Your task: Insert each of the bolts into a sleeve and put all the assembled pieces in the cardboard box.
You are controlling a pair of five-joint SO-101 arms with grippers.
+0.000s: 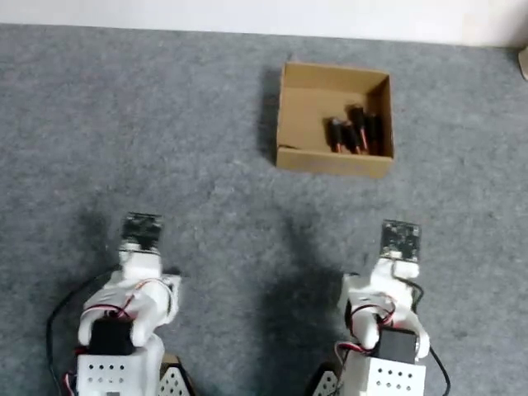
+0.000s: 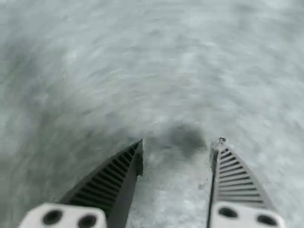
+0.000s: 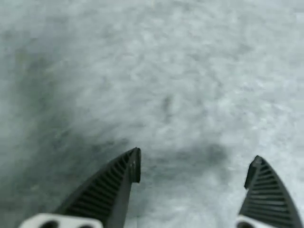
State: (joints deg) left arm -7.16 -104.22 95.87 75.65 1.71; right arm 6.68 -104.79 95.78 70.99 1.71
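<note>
The cardboard box (image 1: 299, 99) sits on the grey carpet at the far middle of the high view. Inside it, toward its right side, lie several dark bolt-and-sleeve pieces (image 1: 355, 132) with reddish shafts. Both arms are folded back at the near edge, well short of the box. My left gripper (image 2: 178, 147) hangs open over bare carpet with nothing between its fingers. My right gripper (image 3: 195, 164) is also open, wider, over bare carpet and empty.
Grey carpet (image 1: 206, 181) covers the whole work area between the arms and the box. A pale wall strip (image 1: 247, 12) runs along the far edge. Cables trail from both arm bases at the near edge.
</note>
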